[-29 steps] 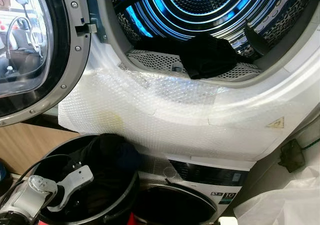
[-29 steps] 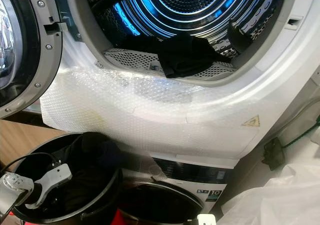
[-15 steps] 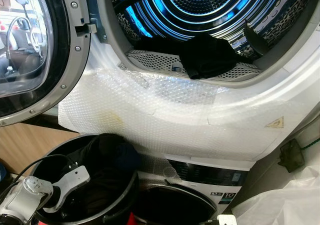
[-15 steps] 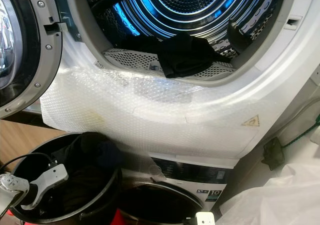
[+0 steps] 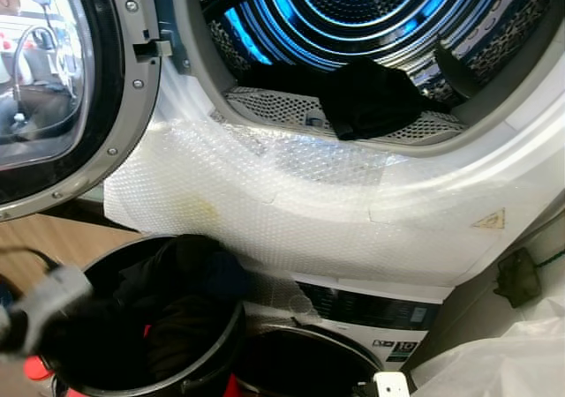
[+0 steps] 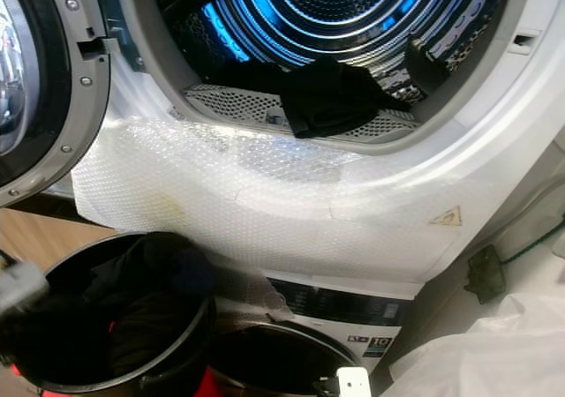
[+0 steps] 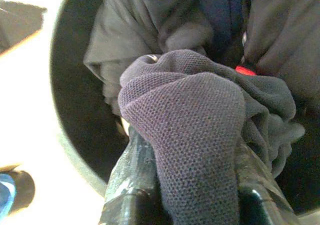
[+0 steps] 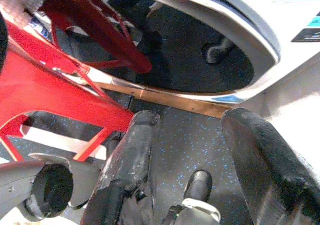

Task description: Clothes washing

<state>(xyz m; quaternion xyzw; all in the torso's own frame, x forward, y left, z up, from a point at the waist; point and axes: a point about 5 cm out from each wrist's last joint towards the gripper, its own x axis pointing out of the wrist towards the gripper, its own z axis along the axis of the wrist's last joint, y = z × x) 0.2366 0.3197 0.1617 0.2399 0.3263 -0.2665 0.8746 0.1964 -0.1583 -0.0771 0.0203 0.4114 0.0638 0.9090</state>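
Left wrist view is showing the left gripper clamping a bunched dark purple knit garment between its two black fingers; the cloth is bulging forward past the fingertips, its long axis running along the fingers and its rounded end pointing down into the black bucket. More dark clothes are lying in the bucket beneath it. In the left eye view the left arm is showing as a blur at the bucket's left rim, below the open dryer door. A black garment is lying on the lip of the blue-lit drum, and bubble wrap is covering the machine's front. The right gripper is hanging low with its fingers spread apart and holding nothing, over speckled floor beside a red frame.
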